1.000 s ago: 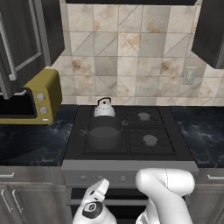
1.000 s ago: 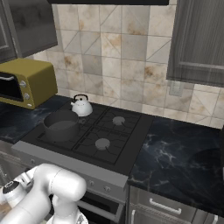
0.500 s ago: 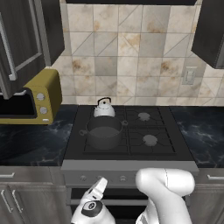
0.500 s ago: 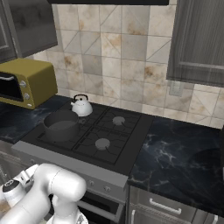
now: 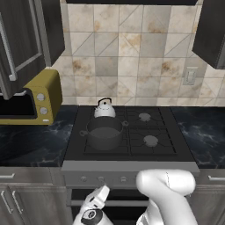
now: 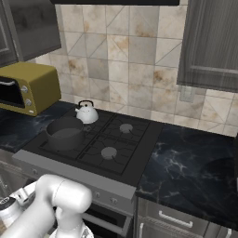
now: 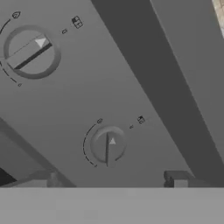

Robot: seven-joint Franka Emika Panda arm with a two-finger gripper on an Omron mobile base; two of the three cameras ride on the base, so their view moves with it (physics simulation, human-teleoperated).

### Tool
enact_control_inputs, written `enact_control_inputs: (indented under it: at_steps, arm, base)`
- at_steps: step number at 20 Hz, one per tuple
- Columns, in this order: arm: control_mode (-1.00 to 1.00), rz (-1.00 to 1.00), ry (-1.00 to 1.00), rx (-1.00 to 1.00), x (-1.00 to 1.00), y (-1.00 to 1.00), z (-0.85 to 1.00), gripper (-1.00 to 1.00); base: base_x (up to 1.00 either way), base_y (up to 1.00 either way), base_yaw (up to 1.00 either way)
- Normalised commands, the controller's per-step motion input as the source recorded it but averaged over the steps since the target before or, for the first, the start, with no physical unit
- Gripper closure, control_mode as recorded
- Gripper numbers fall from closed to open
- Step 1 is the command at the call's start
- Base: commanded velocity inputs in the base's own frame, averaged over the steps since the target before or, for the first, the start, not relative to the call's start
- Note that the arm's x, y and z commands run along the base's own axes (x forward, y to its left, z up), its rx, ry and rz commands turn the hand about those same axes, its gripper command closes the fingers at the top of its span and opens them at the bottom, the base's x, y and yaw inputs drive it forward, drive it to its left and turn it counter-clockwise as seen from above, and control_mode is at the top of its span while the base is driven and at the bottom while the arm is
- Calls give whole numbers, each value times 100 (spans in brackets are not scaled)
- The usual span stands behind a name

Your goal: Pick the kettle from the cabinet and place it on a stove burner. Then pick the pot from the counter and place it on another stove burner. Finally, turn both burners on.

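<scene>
The small silver-white dome-shaped kettle (image 5: 104, 108) with its thin black arched handle sits on the rear burner at the microwave end of the black four-burner cooktop (image 5: 158, 151). The wide, low dark grey metal pot (image 5: 104, 132) stands on the front burner just ahead of the kettle, close to it but apart. Both placements look done, so what remains is the knob work on the grey front panel below the cooktop's front edge.

In the hand view the tool (image 7: 109, 179) faces that panel, its two dark fingertips (image 7: 177, 178) standing wide apart with nothing between them, just below a round grey control knob (image 7: 107, 145). A second round knob (image 7: 30, 51), farther along the panel from the first, has its bar turned at a slant.

Several things could go wrong from here, in my judgement. The panel carries several look-alike knobs, so the tool could close on one that feeds an empty burner. The fingertips sit off-centre from the near knob; closing from here might pinch its rim and slip. Too little turn would leave a burner unlit.
</scene>
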Motion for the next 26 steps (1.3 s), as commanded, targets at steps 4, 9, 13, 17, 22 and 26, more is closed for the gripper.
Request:
enact_control_inputs:
  at_steps: [4, 9, 13, 17, 22, 26]
  arm:
    - [-100, 0, -4, 11, -46, 17, -1, -100]
    - [-100, 2, -3, 8, -33, 35, 0, -100]
    - [-100, 5, -3, 11, -9, 41, 0, -100]
    - [-100, 7, -5, 16, 0, 27, 0, -100]
    - [-100, 10, -11, 18, 0, 19, -1, -100]
    - [-100, 9, -15, 18, 0, 13, 0, -100]
  base:
    - [0, 0, 0]
    - [0, 0, 0]
    - [0, 0, 0]
    - [0, 0, 0]
    - [0, 0, 0]
    - [0, 0, 0]
